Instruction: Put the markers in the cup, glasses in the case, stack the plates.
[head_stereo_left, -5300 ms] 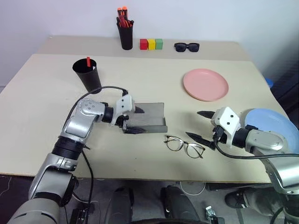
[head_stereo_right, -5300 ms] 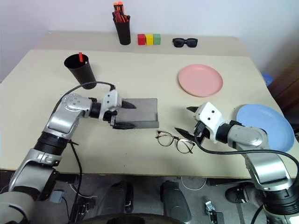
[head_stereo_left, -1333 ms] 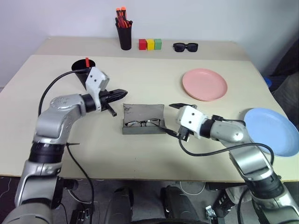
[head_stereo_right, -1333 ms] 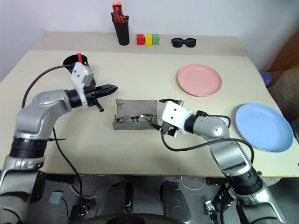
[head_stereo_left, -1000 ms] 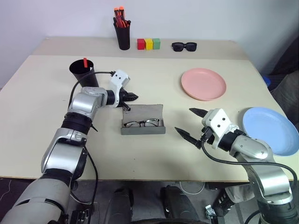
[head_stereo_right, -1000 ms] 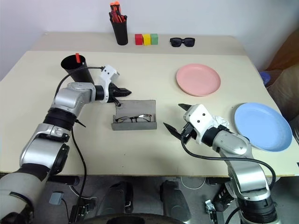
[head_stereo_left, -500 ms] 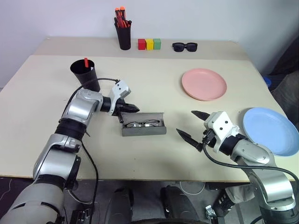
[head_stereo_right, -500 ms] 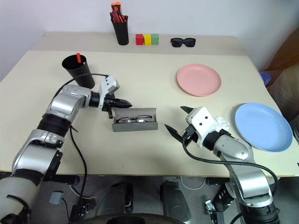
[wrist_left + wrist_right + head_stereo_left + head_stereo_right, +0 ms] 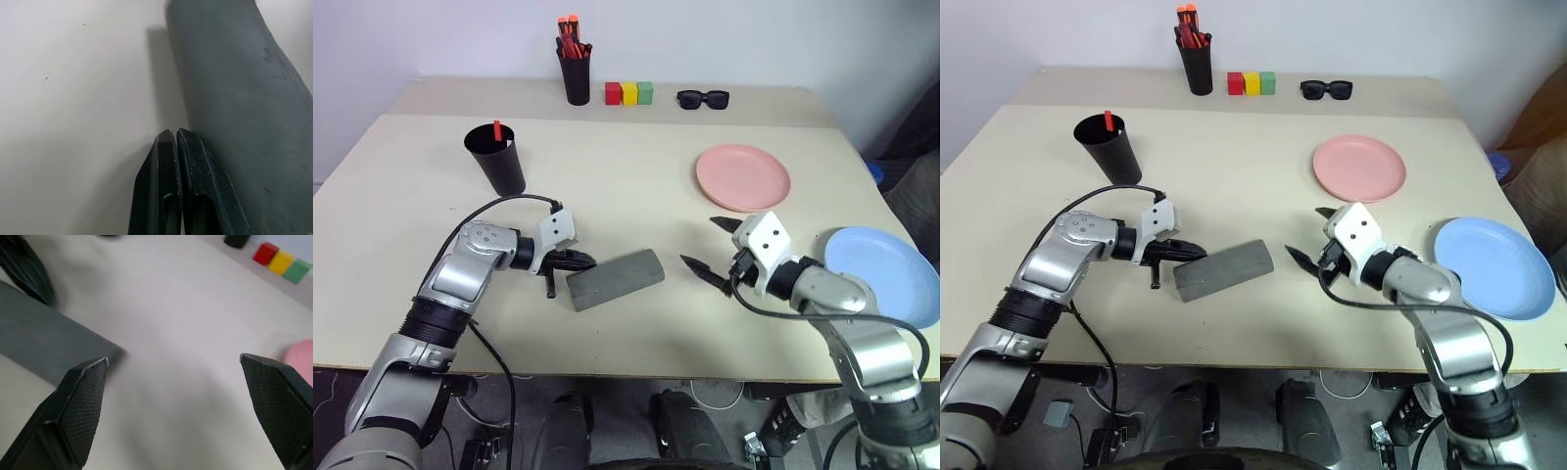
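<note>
- The grey case (image 9: 615, 278) lies shut near the middle of the table (image 9: 636, 186), a bit tilted. I use it as my landmark.
- My left claw (image 9: 585, 260) sits at the left end of the case, right up against it. Its two fingers (image 9: 168, 161) are pressed tight together, with nothing between them.
- My right claw (image 9: 712, 249) is just to the right of the case, not touching it. Its two fingers are spread wide and hold nothing.
- The black cup (image 9: 495, 157) stands behind the case and off to its left. A red-capped marker (image 9: 497, 129) pokes out of the top.
- The pink plate (image 9: 743, 176) lies behind the case, to its right.
- The blue plate (image 9: 891, 275) lies far right of the case, near the table edge. The two plates are well apart.
- Far behind the case stand a black pen holder (image 9: 576, 73), three small blocks (image 9: 628, 93) in red, yellow and green, and black sunglasses (image 9: 704, 98).
- With the lid down I cannot see inside the case.
</note>
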{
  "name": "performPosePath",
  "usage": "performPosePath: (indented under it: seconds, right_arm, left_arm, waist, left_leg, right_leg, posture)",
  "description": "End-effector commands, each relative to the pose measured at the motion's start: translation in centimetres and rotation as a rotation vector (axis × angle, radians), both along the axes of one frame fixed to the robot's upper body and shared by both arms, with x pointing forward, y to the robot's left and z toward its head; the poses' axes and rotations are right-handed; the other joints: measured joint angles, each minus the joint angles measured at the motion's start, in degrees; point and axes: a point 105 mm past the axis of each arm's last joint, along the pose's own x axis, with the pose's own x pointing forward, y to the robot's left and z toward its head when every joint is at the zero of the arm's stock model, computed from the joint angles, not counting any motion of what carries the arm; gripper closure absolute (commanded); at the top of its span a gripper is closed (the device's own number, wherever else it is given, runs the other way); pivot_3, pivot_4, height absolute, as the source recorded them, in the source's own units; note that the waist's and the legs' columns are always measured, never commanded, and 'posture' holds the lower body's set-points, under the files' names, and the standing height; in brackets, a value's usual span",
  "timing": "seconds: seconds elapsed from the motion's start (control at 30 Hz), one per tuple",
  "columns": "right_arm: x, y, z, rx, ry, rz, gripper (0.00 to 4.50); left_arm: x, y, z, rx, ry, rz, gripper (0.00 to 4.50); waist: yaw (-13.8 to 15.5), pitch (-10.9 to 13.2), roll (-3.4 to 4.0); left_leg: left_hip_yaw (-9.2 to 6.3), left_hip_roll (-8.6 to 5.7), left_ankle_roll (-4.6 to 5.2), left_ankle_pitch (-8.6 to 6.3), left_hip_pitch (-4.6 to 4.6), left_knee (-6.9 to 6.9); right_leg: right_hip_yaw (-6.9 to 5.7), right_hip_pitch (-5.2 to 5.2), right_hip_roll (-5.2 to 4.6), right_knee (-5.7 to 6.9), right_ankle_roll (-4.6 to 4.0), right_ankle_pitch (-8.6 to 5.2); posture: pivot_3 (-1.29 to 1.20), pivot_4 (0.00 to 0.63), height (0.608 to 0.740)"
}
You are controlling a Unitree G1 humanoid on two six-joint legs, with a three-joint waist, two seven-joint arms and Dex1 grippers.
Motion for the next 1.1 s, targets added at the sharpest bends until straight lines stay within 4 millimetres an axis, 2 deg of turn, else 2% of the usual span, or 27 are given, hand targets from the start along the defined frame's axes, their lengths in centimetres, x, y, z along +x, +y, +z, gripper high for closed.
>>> performPosePath:
  seconds: [0.03,0.23,0.43,0.53,0.73,0.77,0.87,0.97,1.1]
  right_arm:
    - [3.5,-2.6,0.2,-0.187,-0.08,-0.155,0.09]
    - [8.1,-4.3,-1.2,-0.454,-0.158,-0.221,0.09]
    - [10.4,-4.8,-2.6,-0.551,-0.199,-0.215,0.09]
    - [11.5,-5.2,-2.8,-0.566,-0.208,-0.246,0.98]
    - [11.9,-5.2,-3.0,-0.578,-0.228,-0.232,4.09]
    - [11.9,-5.2,-3.0,-0.576,-0.232,-0.232,4.44]
    - [11.8,-5.3,-2.2,-0.567,-0.28,-0.248,4.44]
    - [11.2,-5.8,-0.6,-0.58,-0.351,-0.255,4.44]
    - [8.9,-7.3,2.4,-0.5,-0.378,-0.264,4.44]
  left_arm:
    - [-0.4,-0.1,3.9,-0.138,-0.163,0.012,4.43]
    - [-3.4,-0.1,4.9,-0.225,-0.203,0.004,4.43]
    - [-5.1,0.2,4.7,-0.211,-0.206,0.037,4.43]
    - [-5.7,0.2,4.7,-0.228,-0.208,0.068,4.5]
    - [-6.3,-0.3,5.1,-0.255,-0.218,0.089,4.5]
    - [-6.4,-0.3,5.1,-0.256,-0.217,0.089,4.5]
    - [-6.5,-0.7,4.9,-0.243,-0.211,0.067,4.5]
    - [-6.7,-1.3,4.9,-0.245,-0.206,0.03,4.5]
    - [-7.0,-2.3,4.9,-0.252,-0.193,-0.028,4.5]
  waist:
    - [-0.2,0.0,0.01]
    - [-0.4,0.0,0.05]
    - [-0.4,0.0,0.05]
    - [-0.6,0.0,0.04]
    - [-0.5,0.0,0.05]
    - [-0.5,0.0,0.07]
    - [-0.7,0.0,0.08]
    - [-0.7,0.0,0.11]
    - [-0.1,0.1,0.15]
  left_leg:
    - [0.02,0.0,0.0,0.0,-0.01,0.0]
    - [0.07,0.02,0.0,0.0,0.02,-0.11]
    - [0.12,0.01,0.0,0.0,0.03,-0.05]
    - [0.12,0.01,0.0,0.0,0.06,-0.03]
    - [0.1,0.01,-0.01,0.0,0.06,-0.04]
    - [0.1,0.01,-0.01,0.0,0.05,-0.04]
    - [0.1,0.02,-0.01,0.0,0.07,-0.05]
    - [0.1,0.02,-0.01,0.0,0.06,-0.06]
    - [0.1,0.01,-0.01,0.0,0.04,-0.06]
  right_leg:
    - [0.01,-0.02,0.0,0.0,0.0,0.0]
    - [0.05,-0.1,0.02,0.02,0.01,0.01]
    - [0.09,-0.06,-0.01,0.02,0.02,0.02]
    - [0.1,-0.01,-0.01,0.02,0.01,0.02]
    - [0.1,-0.01,-0.02,0.03,0.02,0.02]
    - [0.1,-0.01,-0.02,0.03,0.02,0.02]
    - [0.1,-0.01,-0.01,0.04,0.02,0.02]
    - [0.1,-0.02,-0.01,0.04,0.02,0.02]
    - [0.1,-0.04,-0.02,0.03,0.02,0.02]
  posture:
    - [0.0,0.15,0.725]
    - [0.0,0.15,0.725]
    - [0.0,0.15,0.725]
    - [0.0,0.15,0.725]
    - [0.0,0.15,0.725]
    - [0.0,0.15,0.725]
    - [0.0,0.15,0.725]
    - [0.0,0.15,0.725]
    - [0.0,0.15,0.725]
